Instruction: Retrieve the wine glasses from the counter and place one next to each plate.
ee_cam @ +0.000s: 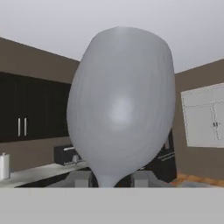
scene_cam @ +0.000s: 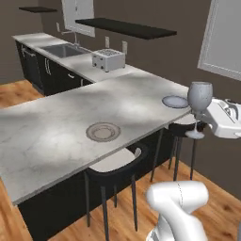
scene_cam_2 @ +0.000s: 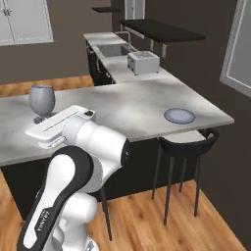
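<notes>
Arm reaches level, pincer pinching 1 upright wine glass by its stem.

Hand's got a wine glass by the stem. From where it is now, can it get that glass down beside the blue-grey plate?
Probably not. The hand holds the wine glass upright, well away from the blue-grey plate at the marble top's corner. Bare marble lies around that plate, and nothing stands between.

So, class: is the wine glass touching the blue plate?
Apart. In the right base view the wine glass, held in the gripper, is far across the marble top from the blue plate.
</notes>
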Controlling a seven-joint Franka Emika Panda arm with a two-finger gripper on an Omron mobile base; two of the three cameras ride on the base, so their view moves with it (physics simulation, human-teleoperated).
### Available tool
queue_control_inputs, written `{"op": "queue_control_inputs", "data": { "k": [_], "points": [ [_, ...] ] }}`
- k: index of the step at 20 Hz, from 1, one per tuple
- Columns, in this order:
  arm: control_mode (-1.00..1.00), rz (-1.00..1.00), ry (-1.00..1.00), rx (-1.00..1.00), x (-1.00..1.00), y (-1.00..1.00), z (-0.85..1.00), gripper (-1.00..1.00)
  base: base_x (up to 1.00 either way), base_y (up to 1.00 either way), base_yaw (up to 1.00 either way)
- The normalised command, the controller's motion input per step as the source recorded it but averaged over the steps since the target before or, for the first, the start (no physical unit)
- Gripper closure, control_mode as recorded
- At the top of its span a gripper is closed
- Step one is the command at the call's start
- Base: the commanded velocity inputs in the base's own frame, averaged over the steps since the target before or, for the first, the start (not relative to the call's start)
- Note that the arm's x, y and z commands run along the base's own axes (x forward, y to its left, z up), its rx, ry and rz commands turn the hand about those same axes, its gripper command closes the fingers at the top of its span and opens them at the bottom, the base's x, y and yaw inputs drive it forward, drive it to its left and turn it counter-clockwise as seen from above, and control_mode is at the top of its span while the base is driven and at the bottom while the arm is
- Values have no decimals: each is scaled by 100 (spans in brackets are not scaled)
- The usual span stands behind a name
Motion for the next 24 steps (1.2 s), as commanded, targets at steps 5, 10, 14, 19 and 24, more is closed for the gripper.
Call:
{"op": "queue_control_inputs", "data": {
  "k": [5,10,14,19,24],
  "points": [
    [100,0,0,0,0,0,0,100,43,-42,47],
    [100,0,0,0,0,0,0,100,40,-32,47],
    [100,0,0,0,0,0,0,100,52,-33,43],
    [100,0,0,0,0,0,0,100,60,-30,38],
    [-100,3,0,0,8,-12,-11,100,29,-30,19]
  ]
}}
